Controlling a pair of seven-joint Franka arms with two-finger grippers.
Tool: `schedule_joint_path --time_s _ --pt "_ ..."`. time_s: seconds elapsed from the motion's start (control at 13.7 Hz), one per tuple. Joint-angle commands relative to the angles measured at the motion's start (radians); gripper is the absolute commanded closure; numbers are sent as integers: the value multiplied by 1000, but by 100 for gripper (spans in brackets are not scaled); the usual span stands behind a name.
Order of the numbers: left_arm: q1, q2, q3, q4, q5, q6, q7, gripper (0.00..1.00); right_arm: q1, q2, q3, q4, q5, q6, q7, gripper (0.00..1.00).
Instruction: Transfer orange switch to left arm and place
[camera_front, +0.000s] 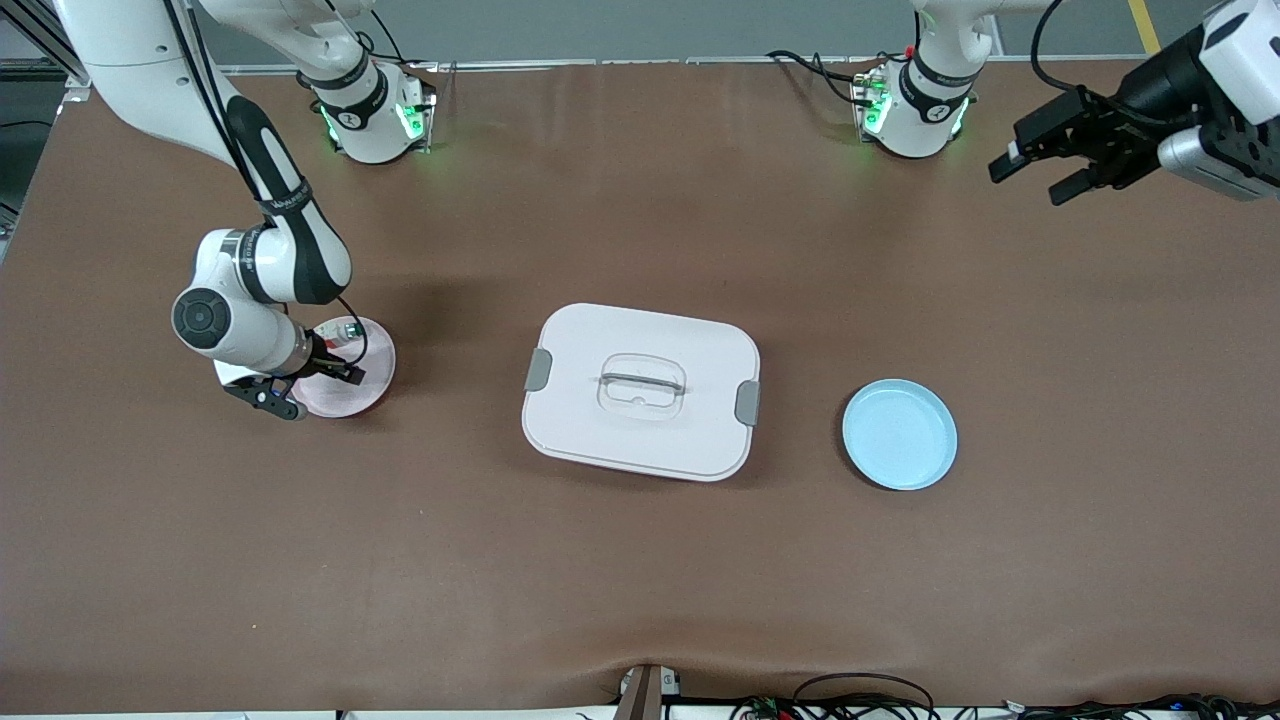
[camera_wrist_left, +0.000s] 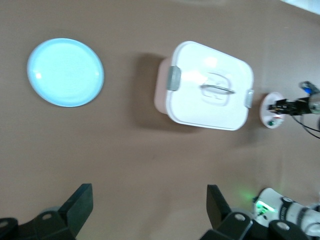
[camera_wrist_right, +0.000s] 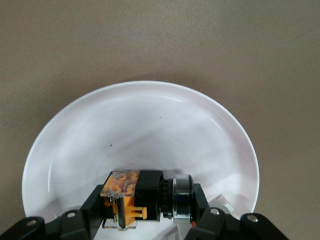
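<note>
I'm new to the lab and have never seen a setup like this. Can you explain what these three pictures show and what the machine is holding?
Two white robot arms stand at a brown table. One picture looks down from a high camera facing them; the other two come from cameras on each arm's wrist. On the table lie a pink plate toward the right arm's end, a large white box in the middle, and a blue plate toward the left arm's end. The right claw is down at the pink plate, its fingers closed on the orange switch, a small black and orange part. The left claw moves, open, in the air at its end of the table.
</note>
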Motion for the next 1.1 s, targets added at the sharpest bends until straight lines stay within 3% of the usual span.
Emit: schedule_joint_path --time_s 0.0,0.15,0.29,0.44,0.66,1.02 --pt "11 -80 -2 -141 -149 48 102 0 5 -13 -2 38 -3 -76 34 100" --pt "8 -83 -11 -165 -241 48 111 0 1 -17 -2 81 11 -150 43 100" --pt "6 -87 -68 -193 -299 101 115 0 8 -20 -1 96 16 -169 90 100" --pt "8 -93 -149 -227 -403 193 115 0 29 -24 8 130 28 -214 164 100" --pt "9 -87 -305 -254 -503 345 102 0 69 -27 8 257 81 -386 242 100" --pt "0 -38 -373 -247 -654 357 93 0 95 -27 10 455 209 -622 360 100"
